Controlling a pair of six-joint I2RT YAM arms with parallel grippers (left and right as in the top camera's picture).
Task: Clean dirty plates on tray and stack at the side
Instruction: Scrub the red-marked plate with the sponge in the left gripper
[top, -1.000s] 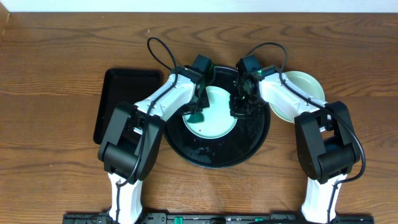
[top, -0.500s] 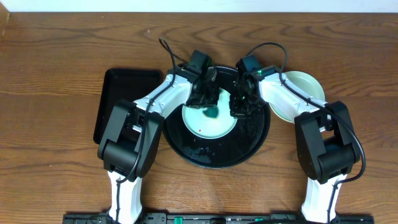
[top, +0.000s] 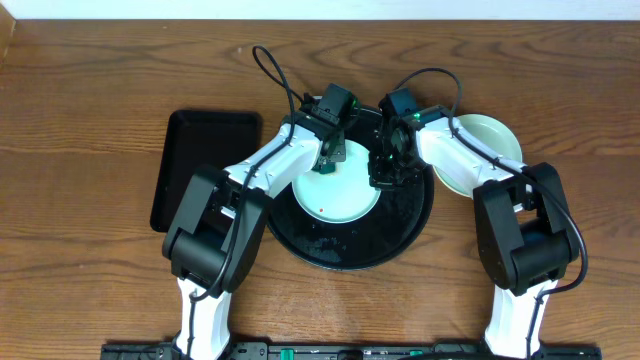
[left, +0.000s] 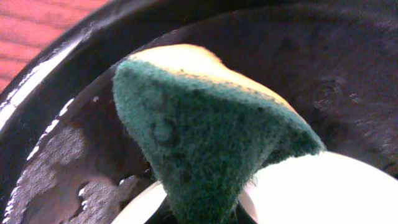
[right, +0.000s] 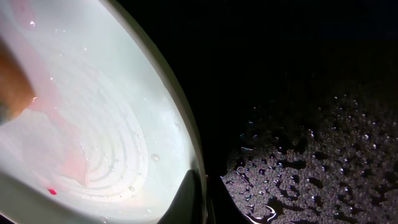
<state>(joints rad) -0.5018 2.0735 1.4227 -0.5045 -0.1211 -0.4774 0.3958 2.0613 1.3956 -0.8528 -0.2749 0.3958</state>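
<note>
A pale mint plate (top: 340, 200) with a small red spot lies inside the round black tray (top: 400, 225). My left gripper (top: 328, 165) is shut on a green sponge (left: 205, 143) with a yellow back. The sponge hangs over the plate's far rim, where plate (left: 323, 193) meets wet tray (left: 311, 62); its jaws (left: 205, 214) are hidden behind it. My right gripper (top: 385, 178) is shut on the plate's right rim. In the right wrist view the right gripper (right: 202, 199) pinches that edge, with pink smears and water drops on the plate (right: 93, 124). A pale plate (top: 488, 140) rests on the table right of the tray, partly under the right arm.
A rectangular black tray (top: 200, 165) sits on the wooden table left of the round tray. The round tray's floor (right: 298, 155) is wet with beads of water. Both arms reach in from the near edge, cables looping above them.
The left gripper has carried the sponge from the plate's left side across its middle to the far rim. The right gripper and the plate have stayed put.
</note>
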